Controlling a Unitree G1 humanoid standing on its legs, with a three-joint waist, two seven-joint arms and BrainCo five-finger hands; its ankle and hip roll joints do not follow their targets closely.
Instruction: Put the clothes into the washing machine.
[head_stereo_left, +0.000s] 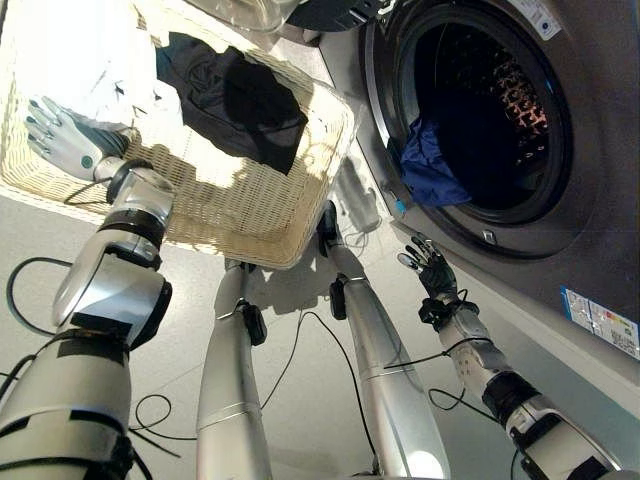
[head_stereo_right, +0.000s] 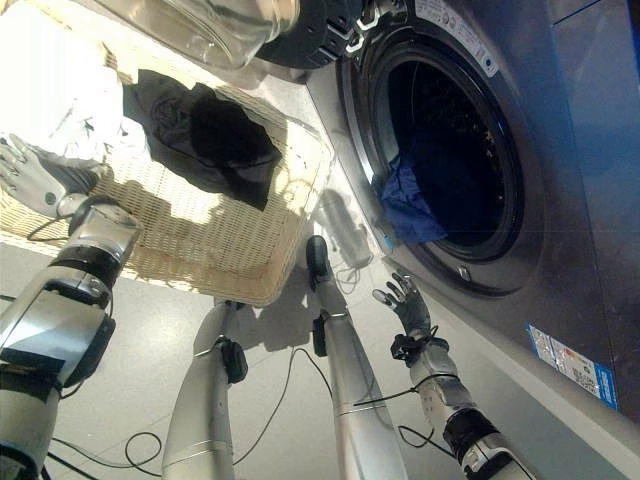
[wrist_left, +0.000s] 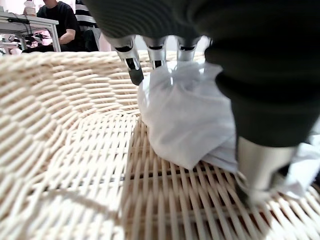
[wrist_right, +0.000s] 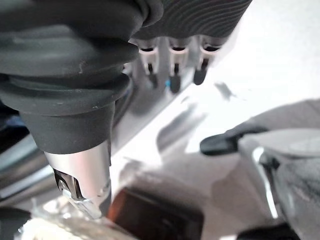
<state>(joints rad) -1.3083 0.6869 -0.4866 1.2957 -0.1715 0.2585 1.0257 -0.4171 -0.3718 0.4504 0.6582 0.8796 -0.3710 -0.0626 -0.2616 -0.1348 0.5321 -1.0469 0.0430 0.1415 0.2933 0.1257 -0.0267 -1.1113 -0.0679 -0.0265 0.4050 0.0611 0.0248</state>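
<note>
Left hand (head_stereo_left: 62, 135) lies in the wicker basket (head_stereo_left: 230, 215), fingers straight, over the white garment (wrist_left: 185, 120), tips touching the cloth. Black garment (head_stereo_left: 235, 100) lies in the basket, beside the white one. Blue garment (head_stereo_left: 430, 165) hangs over the lower rim of the washing machine (head_stereo_left: 560, 150) opening. Right hand (head_stereo_left: 430, 265) sits below the opening, fingers relaxed, empty.

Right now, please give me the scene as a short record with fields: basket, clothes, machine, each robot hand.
basket: wicker basket, raised above the floor beside the machine
in basket: black garment, white garment
washing machine: door open, blue garment hanging over the drum rim
left robot hand: open, on the white garment
right robot hand: open, empty, below the drum opening
</note>
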